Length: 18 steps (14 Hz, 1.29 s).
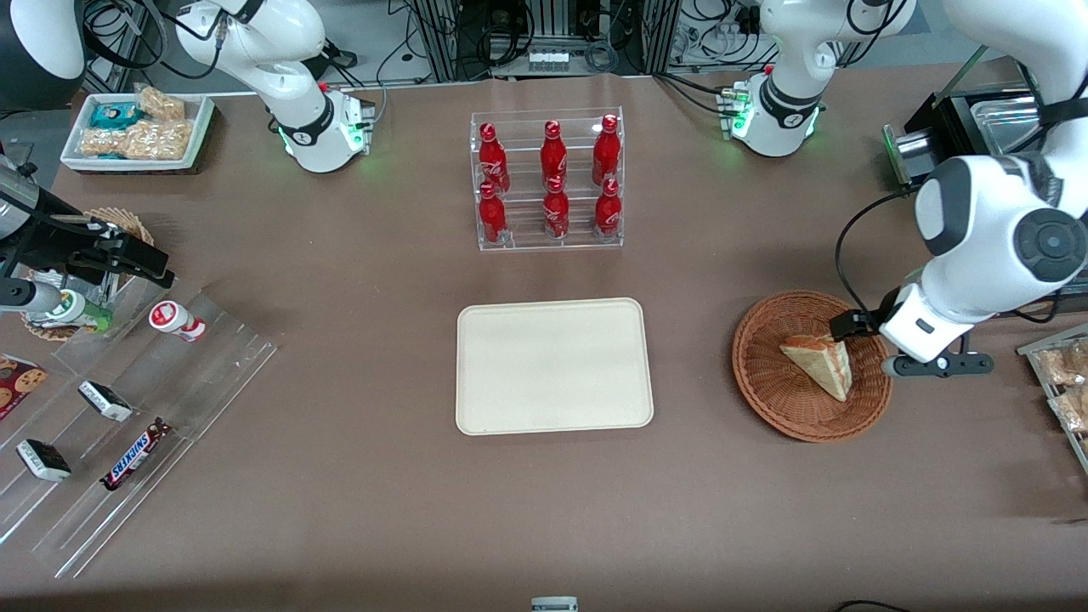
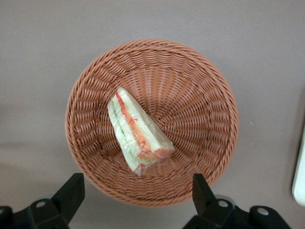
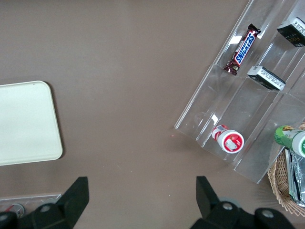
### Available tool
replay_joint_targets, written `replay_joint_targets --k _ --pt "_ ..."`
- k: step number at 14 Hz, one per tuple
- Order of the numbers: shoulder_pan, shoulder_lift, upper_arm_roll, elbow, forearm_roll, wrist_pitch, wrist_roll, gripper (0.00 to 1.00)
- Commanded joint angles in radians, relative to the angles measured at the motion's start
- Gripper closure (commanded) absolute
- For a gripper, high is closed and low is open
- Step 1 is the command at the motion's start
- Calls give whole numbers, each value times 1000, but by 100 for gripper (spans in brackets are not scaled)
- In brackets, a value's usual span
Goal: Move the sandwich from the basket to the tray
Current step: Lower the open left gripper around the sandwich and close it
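Brown paper covers the table (image 1: 357,357), with cables and metal frames seen along its edge farthest from the front camera. Near the middle a cream tray (image 1: 554,365) is laid flat, and its surface is bare. Farther from the camera than the tray, a clear rack (image 1: 548,180) is stood with six red bottles (image 1: 553,153) in two rows.

Toward the working arm's end a round reddish-brown basket (image 1: 812,365) is set on the table, well apart from the tray. The sandwich (image 1: 820,364) is found inside it, lying on the woven floor, near the middle. In the wrist view the sandwich (image 2: 137,134) is seen to be wrapped in clear film, with red, orange and green layers showing on its cut edge, and the basket rim (image 2: 151,123) is seen whole around it.

The gripper (image 2: 138,193) is held above the basket, over the rim. Its fingers (image 2: 70,193) are spread wide, and nothing is pinched between them; the sandwich is not touched.

Toward the parked arm's end a clear stepped display (image 1: 127,425) is seen, holding a Snickers bar (image 1: 134,456), small dark boxes (image 1: 104,400) and a little red-and-white cup (image 1: 177,320). A white bin (image 1: 136,132) of snacks is placed at that end, farther from the camera.
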Motion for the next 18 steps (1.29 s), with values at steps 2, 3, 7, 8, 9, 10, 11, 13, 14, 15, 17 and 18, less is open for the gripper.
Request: replay_joint_targets --k 2,3,7,8,9,10,11,13,14,15,17,18 --pt "1 -24 -4 -134 7 166 -340 0" --pt "3 -20 -4 -160 6 213 -467 0" --pt "6 46 -2 -191 6 336 -804 0" --pt "9 62 -2 -189 6 350 -830 0" --pt "10 77 -2 -191 3 367 -847 0" --pt "10 95 -2 -191 3 373 -859 0" --pt "10 111 -2 -191 3 375 -861 0" --pt "7 123 -2 -185 -3 378 -899 56" --pt "7 122 -2 -177 3 373 -921 89" --pt "7 117 -2 -166 3 366 -916 95" --pt "4 102 -4 -131 4 308 -904 98" --pt "0 97 -7 -93 6 243 -899 98"
